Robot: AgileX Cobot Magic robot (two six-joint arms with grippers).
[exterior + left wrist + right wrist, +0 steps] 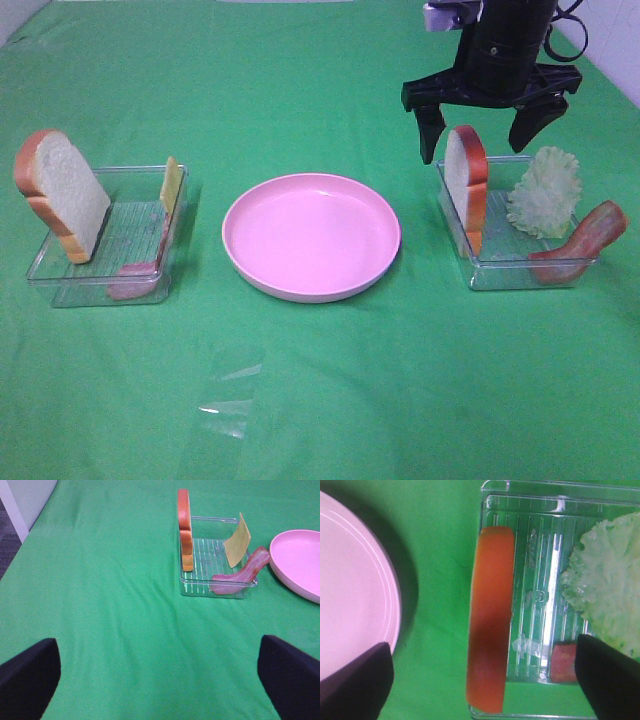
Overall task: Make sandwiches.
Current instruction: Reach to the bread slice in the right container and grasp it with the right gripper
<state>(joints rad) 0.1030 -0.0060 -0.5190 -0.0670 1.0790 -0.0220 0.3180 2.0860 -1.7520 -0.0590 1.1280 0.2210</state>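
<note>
Bright, even overhead light; soft dark shadow beside the plate (350, 580), white glare streak on the clear tray (530, 510), close-up slightly blurred.

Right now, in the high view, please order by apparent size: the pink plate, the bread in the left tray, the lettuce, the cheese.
1. pink plate
2. left bread slice
3. lettuce
4. cheese, turned nearly edge-on, so its real size is unsure

Green table (400, 400) carries left tray (62, 286), pink plate (300, 292), right tray (500, 277).
</note>
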